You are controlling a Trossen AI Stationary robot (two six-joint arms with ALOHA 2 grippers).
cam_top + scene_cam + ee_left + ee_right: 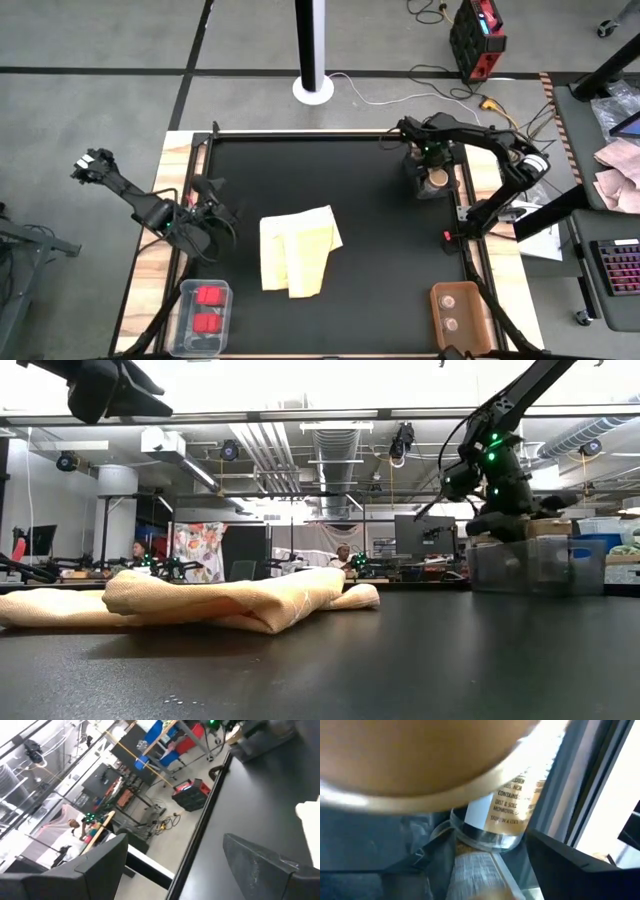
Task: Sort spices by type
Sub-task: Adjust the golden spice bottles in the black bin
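Looking down, the right end effector [433, 170] hangs over a tan-topped jar [438, 178] in the far-right clear bin [421, 188]; its grip I cannot tell. Red spice blocks [208, 308] sit near-left. The left end effector [205, 222] waits wide open, empty. Low, yellow cloth [230, 600] lies on the black table [400, 660], workshop beyond.

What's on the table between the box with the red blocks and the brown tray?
Only bare black mat lies between the clear box of red blocks and the brown tray, seen in the high view. The yellow cloth sits farther back.
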